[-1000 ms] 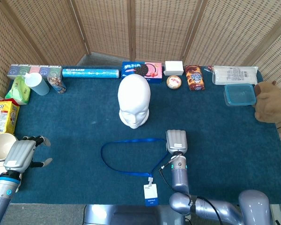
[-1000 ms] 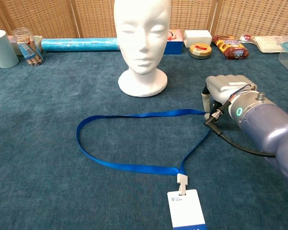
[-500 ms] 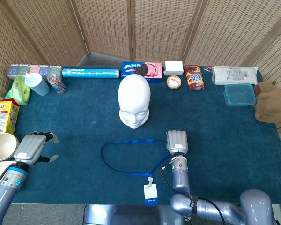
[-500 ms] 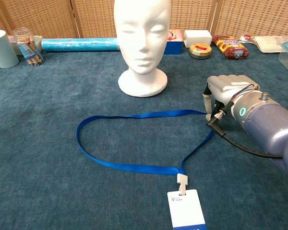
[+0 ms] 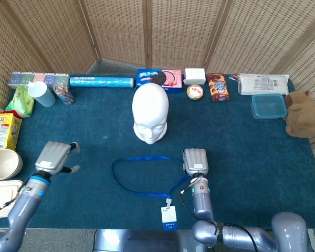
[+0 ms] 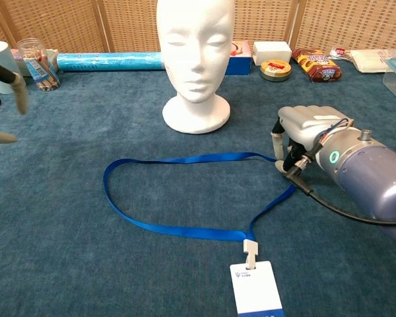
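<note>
Since a moment ago, the left hand [image 5: 53,156] has moved in over the blue cloth [image 5: 252,152] toward the white foam head [image 5: 150,112]; it holds nothing and its fingers are apart. Woven screens [image 5: 184,31] stand behind the table, with snack boxes [image 5: 158,79] lined up along the back. In front of the head lies a blue strap [image 6: 178,158] in a wide loop, long from side to side, its white card [image 6: 256,286] pointing away from the head. The right hand [image 6: 307,129] presses curled fingers on the strap's right end.
</note>
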You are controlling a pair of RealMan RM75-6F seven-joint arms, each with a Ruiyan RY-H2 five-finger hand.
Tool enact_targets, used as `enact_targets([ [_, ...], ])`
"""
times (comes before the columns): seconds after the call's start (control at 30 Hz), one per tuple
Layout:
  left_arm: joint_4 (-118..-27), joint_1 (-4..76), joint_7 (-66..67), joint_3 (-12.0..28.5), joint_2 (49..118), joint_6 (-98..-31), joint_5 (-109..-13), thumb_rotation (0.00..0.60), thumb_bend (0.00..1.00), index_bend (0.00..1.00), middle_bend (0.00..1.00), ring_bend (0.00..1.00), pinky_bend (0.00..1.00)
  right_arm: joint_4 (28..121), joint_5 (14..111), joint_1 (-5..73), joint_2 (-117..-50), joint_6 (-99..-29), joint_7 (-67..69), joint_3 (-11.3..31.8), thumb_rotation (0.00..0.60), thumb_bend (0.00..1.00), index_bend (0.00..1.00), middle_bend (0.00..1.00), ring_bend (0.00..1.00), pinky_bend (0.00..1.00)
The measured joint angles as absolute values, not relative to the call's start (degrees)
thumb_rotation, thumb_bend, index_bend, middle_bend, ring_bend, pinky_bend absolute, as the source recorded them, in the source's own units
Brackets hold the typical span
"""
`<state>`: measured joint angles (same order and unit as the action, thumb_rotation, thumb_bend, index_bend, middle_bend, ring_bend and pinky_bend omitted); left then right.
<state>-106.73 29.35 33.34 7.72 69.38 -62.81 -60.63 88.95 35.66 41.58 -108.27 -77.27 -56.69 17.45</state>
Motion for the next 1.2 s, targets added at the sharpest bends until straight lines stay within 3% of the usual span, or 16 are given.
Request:
enact_targets([
  [0.13,-106.7,32.5,40.2,8.6,74.9,-63.9,-55.6,0.528,0.23,0.49,1.00,1.00,1.00,89.4,35.9,41.5,-107.9,-76.9,-56.1,17.0,0.600,0.44,0.61,0.99,1.00,1.00],
  [0.37,-106.4,36.6,47.2,9.9,82.3,-66.7,-45.9,0.541,0.32,0.50,1.00,1.00,1.00,89.9,35.8,41.4,-107.0,-76.3,-55.2,16.8,0.600,0.44,0.61,0.99,1.00,1.00],
  [0.6,-104.8,40.5,52.0,11.4,87.3,-69.4,-38.0,0.545,0.32,0.50,1.00,1.00,1.00,90.4,35.6,41.3,-106.3,-75.9,-54.5,16.6,0.600,0.45,0.61,0.99,1.00,1.00],
  [1.2,-93.6,45.9,51.5,11.1,97.2,-68.5,-35.2,0.560,0.32,0.50,1.00,1.00,1.00,90.4,33.9,41.3,-105.1,-75.0,-53.3,16.2,0.600,0.45,0.61,0.99,1.00,1.00],
])
